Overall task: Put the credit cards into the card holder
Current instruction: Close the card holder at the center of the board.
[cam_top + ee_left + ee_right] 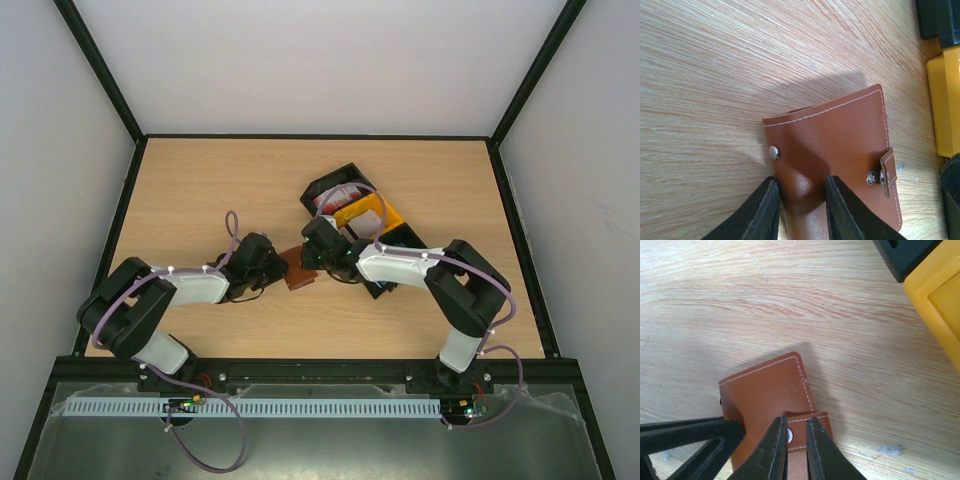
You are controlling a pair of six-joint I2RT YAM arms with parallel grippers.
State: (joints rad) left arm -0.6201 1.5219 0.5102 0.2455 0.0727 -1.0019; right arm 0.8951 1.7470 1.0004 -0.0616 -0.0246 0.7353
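From my end the card holder (835, 135) is smooth tan-brown leather, a flat rectangle with rounded corners, pale stitching along the edge and shiny round metal snaps (774, 152). It sits on the woodgrain table (200, 190) about mid-table, just left of the black-and-yellow bin tray (385, 215), which looks like hard plastic. The credit cards (335, 197) are in the tray's far compartment, and I can just make out red and white.

Both arms are folded at the elbow and reach inward, so the wrists meet over the holder from opposite sides.

The left gripper (801, 205) is clamped on the holder's left edge, with leather filling the gap between its black fingers. The right gripper (797, 445) is almost closed, its fingers poised over the narrow strap tab (807, 420) right at its snap.
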